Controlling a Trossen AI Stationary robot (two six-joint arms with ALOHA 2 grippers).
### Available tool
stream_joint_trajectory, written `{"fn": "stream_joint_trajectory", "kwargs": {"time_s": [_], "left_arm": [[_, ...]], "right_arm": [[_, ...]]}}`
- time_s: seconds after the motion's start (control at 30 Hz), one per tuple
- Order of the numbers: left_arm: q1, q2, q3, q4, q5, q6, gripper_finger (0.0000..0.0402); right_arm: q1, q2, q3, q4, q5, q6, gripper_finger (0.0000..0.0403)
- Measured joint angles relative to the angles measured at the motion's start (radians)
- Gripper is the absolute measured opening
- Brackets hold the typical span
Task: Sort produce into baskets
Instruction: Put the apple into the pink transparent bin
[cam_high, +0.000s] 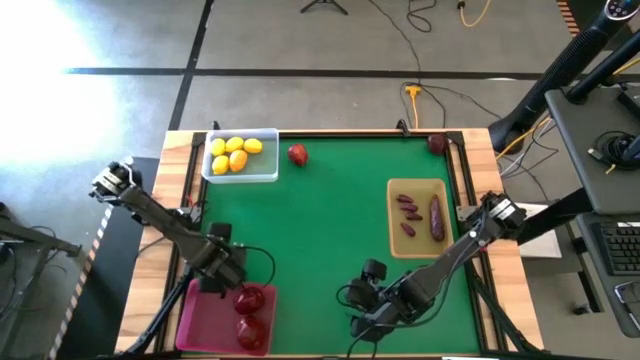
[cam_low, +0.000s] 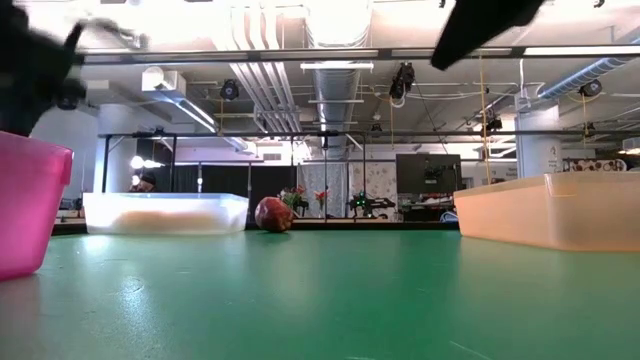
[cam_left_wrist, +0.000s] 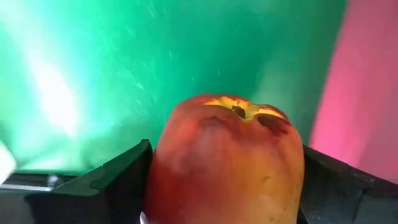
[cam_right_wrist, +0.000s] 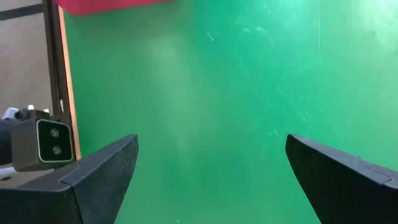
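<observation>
Apple (cam_left_wrist: 227, 162) between left fingers (cam_left_wrist: 106, 186)

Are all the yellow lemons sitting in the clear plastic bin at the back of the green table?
Yes: the high view shows every yellow lemon grouped inside the clear plastic bin, with none loose on the green table.

Landmark: the table mat (cam_high: 330, 230).
Clear bin (cam_high: 240, 176): on the mat's far left corner, lemons (cam_high: 235, 152) inside it.
Loose fruit (cam_high: 297, 154): on the mat, just right of the clear bin.
Second loose fruit (cam_high: 437, 143): at the mat's far right corner.
Tray (cam_high: 418, 188): on the mat's right side (long pieces (cam_high: 436, 217) lying in it).
Pink bin (cam_high: 205, 325): at the mat's near left corner, two fruits inside.
Left gripper (cam_high: 238, 293): over the mat just behind the pink bin, an apple (cam_left_wrist: 227, 165) between its fingers.
Right gripper (cam_high: 362, 322): over the mat's near edge, right of the pink bin.
</observation>
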Motion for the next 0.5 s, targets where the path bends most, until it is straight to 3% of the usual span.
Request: {"fn": "stream_joint_trajectory", "kwargs": {"time_s": [0.13,0.23,0.5], "left_arm": [[-0.012,-0.001,0.157,-0.016,-0.031,-0.104,0.031],[-0.083,-0.003,0.237,0.039,-0.042,-0.208,0.031],[-0.297,0.05,0.16,0.297,-0.05,-0.461,0.031]], "right_arm": [[-0.011,0.0,0.023,0.001,0.001,-0.049,0.04],[-0.012,0.0,0.022,0.001,0.013,-0.058,0.04],[-0.01,0.071,-0.018,0.004,0.023,-0.046,0.04]]}}
